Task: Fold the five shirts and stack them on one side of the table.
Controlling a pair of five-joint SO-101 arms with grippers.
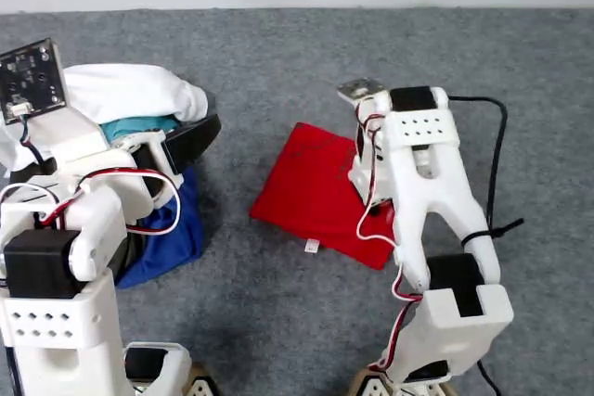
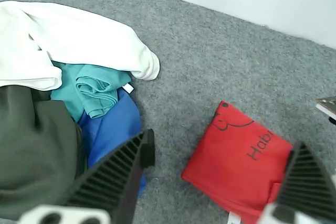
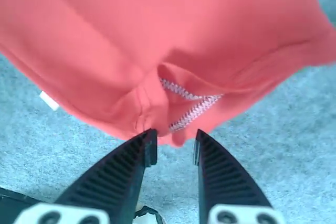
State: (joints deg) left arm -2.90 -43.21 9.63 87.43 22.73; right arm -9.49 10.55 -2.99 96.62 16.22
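Red shirt sits mid-worktop, folded into a flat rectangle and lying askew. Its long side runs across from the left and slants down toward the arms' bases on the right. There's dark print on its face, cut off in the left wrist view, and a small white label pokes out at the near edge, too small to read. How far the shirt goes to the right is hard to say, because the right arm covers that side.

Right gripper is down at the shirt's edge with its jaws only narrowly apart. A bunched hem with pale zigzag stitching lies just at the tips. I can't tell whether the tips touch the cloth.

Left gripper hangs above the grey worktop with its jaws spread wide and nothing between them.

Over on the left side is the pile. The white shirt is draped loosely on the far side, with a crumpled teal shirt tucked against it. The blue shirt spreads toward the near side, and a dark shirt lies beside them. The left arm hides much of this heap from above, so it's hard to make out how the pieces overlap underneath.
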